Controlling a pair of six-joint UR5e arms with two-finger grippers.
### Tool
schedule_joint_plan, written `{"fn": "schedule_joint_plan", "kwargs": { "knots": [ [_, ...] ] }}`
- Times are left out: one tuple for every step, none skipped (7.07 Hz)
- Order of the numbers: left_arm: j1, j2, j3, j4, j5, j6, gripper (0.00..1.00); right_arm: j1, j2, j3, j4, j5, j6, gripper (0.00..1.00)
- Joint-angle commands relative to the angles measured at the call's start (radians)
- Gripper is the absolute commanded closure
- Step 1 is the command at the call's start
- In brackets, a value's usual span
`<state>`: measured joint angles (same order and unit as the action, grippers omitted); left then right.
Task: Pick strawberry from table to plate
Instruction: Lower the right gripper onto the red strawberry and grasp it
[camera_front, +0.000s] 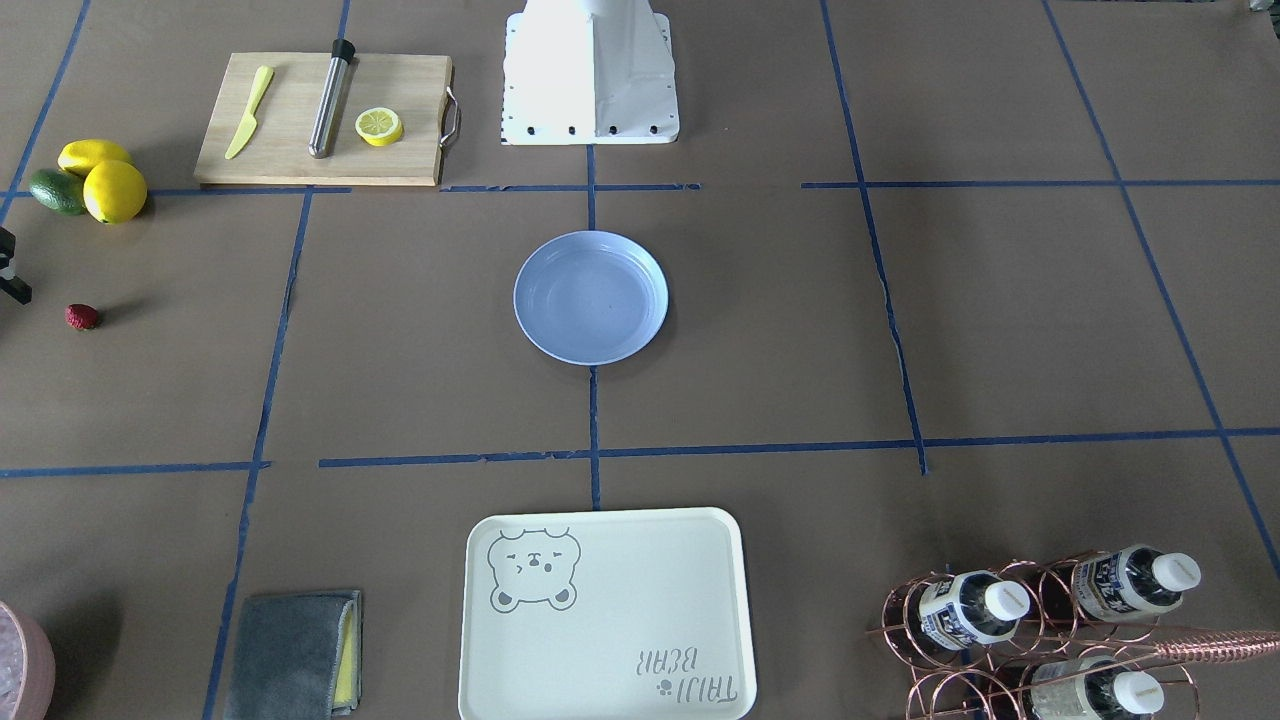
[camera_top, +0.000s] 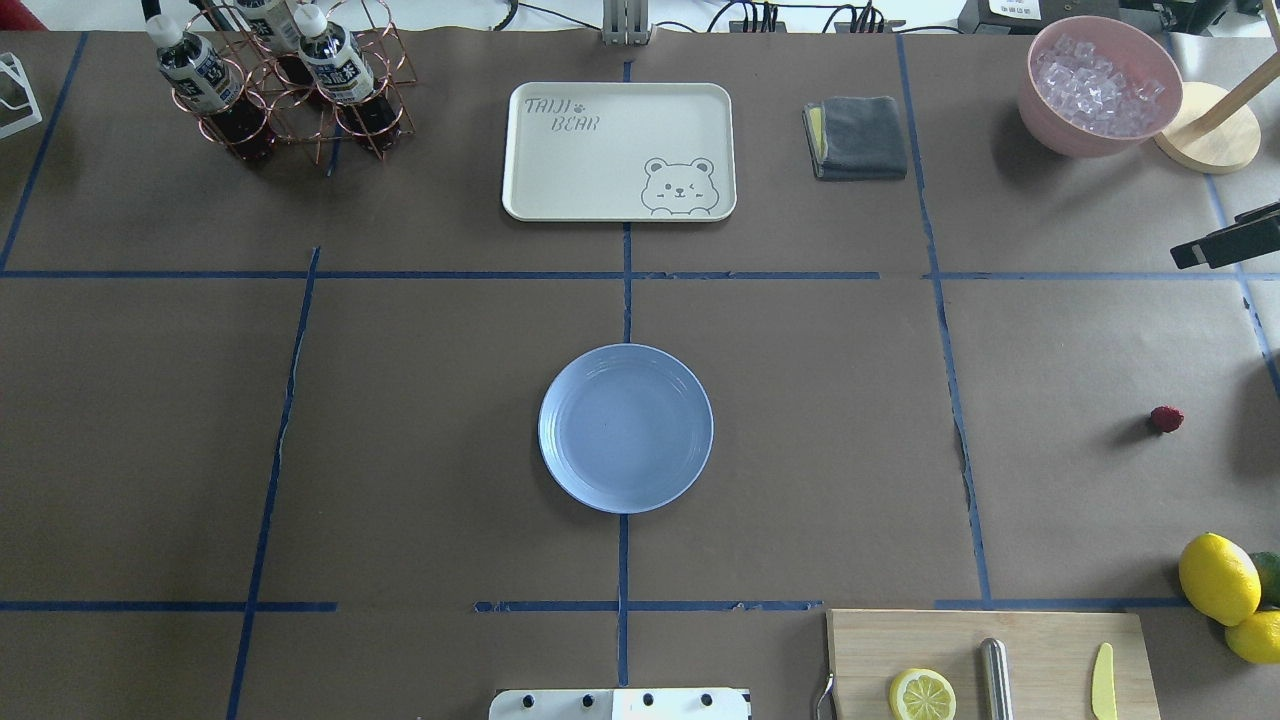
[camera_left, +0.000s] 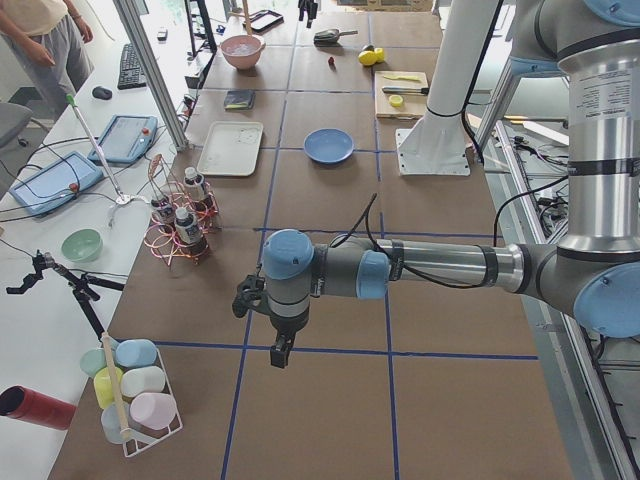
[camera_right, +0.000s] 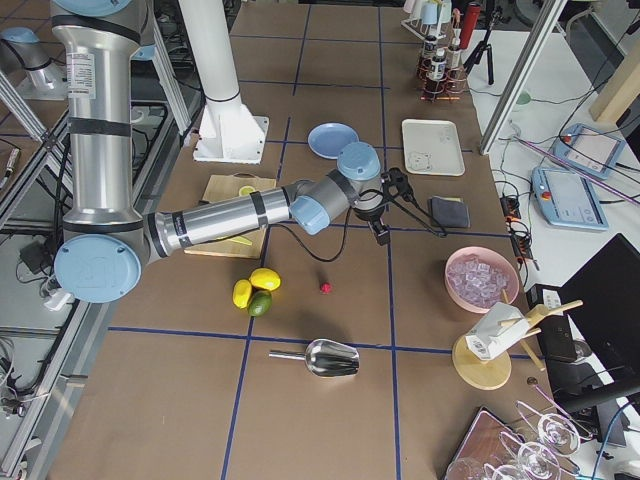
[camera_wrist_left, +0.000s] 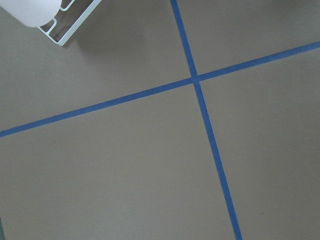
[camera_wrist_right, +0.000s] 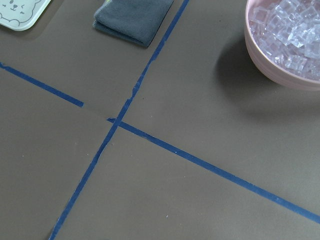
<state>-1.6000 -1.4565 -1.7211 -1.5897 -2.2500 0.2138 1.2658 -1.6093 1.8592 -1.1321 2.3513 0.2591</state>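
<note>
The strawberry (camera_top: 1166, 418) is a tiny dark-red berry lying alone on the brown-paper table (camera_top: 400, 450), far out on the robot's right; it also shows as the strawberry (camera_front: 82, 317) and the strawberry (camera_right: 325, 287). The light-blue plate (camera_top: 626, 428) sits empty at the table's centre. My right gripper (camera_right: 381, 238) hangs above the table a little beyond the berry, between it and the grey cloth; a black part of it (camera_top: 1228, 242) pokes in at the overhead view's edge. I cannot tell its state. My left gripper (camera_left: 282, 355) hovers over bare table far from both, state unreadable.
Two lemons (camera_top: 1218, 578) and an avocado lie near the berry, beside a cutting board (camera_top: 1040, 650) with a lemon half and knife. Further off are a cream tray (camera_top: 618, 150), grey cloth (camera_top: 858, 137), pink ice bowl (camera_top: 1100, 85), bottle rack (camera_top: 280, 80) and metal scoop (camera_right: 330, 357).
</note>
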Motion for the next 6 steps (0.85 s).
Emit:
{"fn": "schedule_joint_plan", "kwargs": {
  "knots": [
    [-0.003,0.005,0.015,0.004,-0.008,-0.013,0.00,-0.003,-0.043,0.003,0.002,0.000,0.029,0.00],
    [-0.003,0.008,0.015,0.002,-0.010,-0.013,0.00,-0.057,-0.085,0.009,0.035,-0.007,0.104,0.00],
    [-0.003,0.008,0.012,0.002,-0.010,-0.011,0.00,-0.133,-0.172,0.005,0.192,-0.098,0.202,0.01],
    [-0.003,0.008,0.006,0.002,-0.010,-0.011,0.00,-0.228,-0.204,-0.052,0.363,-0.186,0.329,0.01],
    [-0.003,0.008,0.005,0.002,-0.010,-0.011,0.00,-0.282,-0.205,-0.158,0.490,-0.238,0.344,0.01],
    [-0.003,0.008,0.001,0.002,-0.011,-0.011,0.00,-0.317,-0.207,-0.235,0.579,-0.289,0.354,0.01]
  ]
}}
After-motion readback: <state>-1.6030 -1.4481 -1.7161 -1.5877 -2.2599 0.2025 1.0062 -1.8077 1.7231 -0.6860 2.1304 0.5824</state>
